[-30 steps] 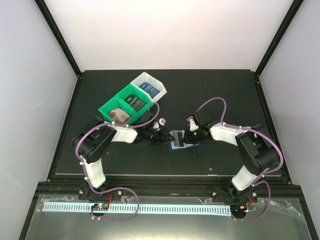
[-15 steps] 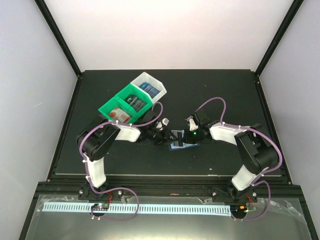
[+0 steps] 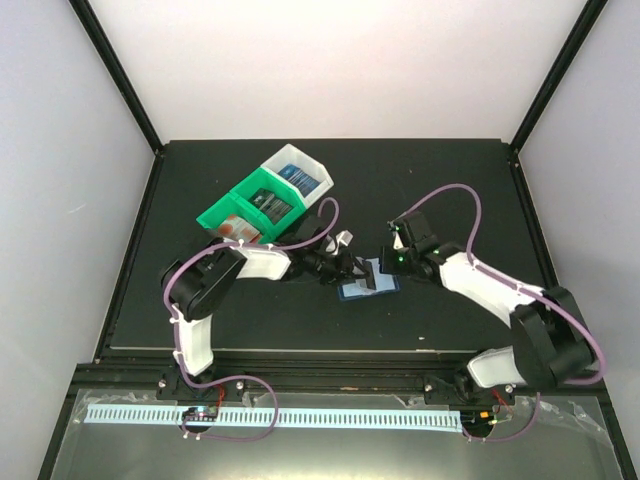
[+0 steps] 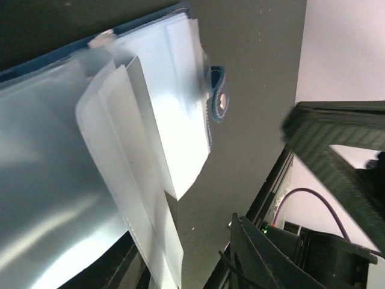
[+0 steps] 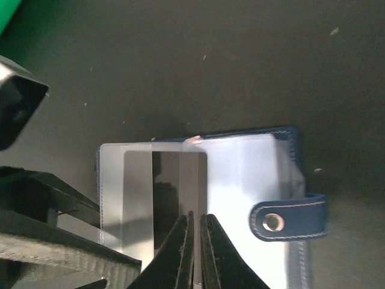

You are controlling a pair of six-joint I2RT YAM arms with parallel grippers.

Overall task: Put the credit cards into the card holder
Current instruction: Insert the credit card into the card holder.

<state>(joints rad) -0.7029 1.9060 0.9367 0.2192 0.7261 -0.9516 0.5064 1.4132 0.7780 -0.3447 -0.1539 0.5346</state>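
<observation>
One open card holder [image 5: 283,174] lies on the table [image 3: 450,180] between two claws.
Right claw [image 5: 194,218] pressed nearly together over one dark card [image 5: 171,180] in its sleeve; left claw [image 3: 348,268]: cannot tell.

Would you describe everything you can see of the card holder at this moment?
The card holder is a small dark blue folding wallet, lying open and flat on the black table. Glossy translucent plastic sleeves fan out inside. A snap tab with a metal stud sticks out from one edge. A dark card lies at the top sleeve. The right gripper, fingers almost together, is over that card; the left gripper meets the sleeves' opposite edge.
</observation>
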